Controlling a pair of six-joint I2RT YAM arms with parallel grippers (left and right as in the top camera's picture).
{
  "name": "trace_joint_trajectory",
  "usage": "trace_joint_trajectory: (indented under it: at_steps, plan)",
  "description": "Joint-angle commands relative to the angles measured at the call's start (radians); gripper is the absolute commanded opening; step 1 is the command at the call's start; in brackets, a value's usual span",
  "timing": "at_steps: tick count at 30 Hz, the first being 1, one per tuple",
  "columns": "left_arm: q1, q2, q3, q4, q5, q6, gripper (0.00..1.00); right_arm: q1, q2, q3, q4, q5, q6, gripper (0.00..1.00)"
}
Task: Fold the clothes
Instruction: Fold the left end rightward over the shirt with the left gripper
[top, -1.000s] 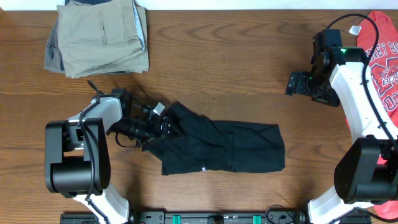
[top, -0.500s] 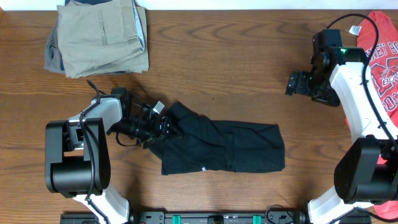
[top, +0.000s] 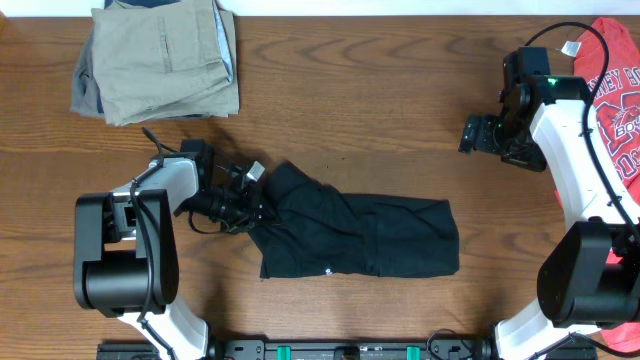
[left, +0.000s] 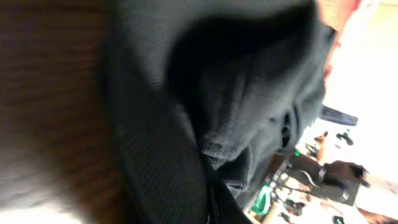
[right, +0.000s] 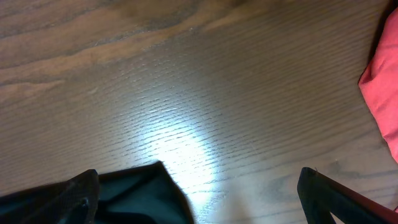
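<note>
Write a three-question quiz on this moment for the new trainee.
1. True or false: the right pincer is shut on the red T-shirt.
2. The left pincer is shut on: A) the trousers; B) the black T-shirt; C) nothing.
3. In the overhead view, in which corner of the table do the folded trousers lie?

Key: 1. False: it is open and apart from the red T-shirt. 2. B. 3. Top left.
</note>
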Motion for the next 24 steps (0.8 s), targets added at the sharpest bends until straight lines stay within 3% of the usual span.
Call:
trace_joint_trajectory:
  at_steps: [1, 9, 16, 24]
  plan:
    - [-0.001, 0.017, -0.003, 0.008, -0.167, -0.105, 0.06, -0.002, -0.018, 0.010, 0.000, 0.001, -0.015, 0.99]
    - [0.075, 0.016, 0.067, -0.058, -0.466, -0.320, 0.06, -0.002, -0.018, 0.010, 0.000, 0.001, -0.015, 0.99]
    - [0.143, 0.001, 0.251, -0.254, -0.591, -0.322, 0.06, -0.002, -0.018, 0.010, 0.000, 0.001, -0.015, 0.99]
    - [0.119, -0.153, 0.381, -0.391, -0.596, -0.346, 0.06, -0.002, -0.018, 0.010, 0.000, 0.001, -0.015, 0.99]
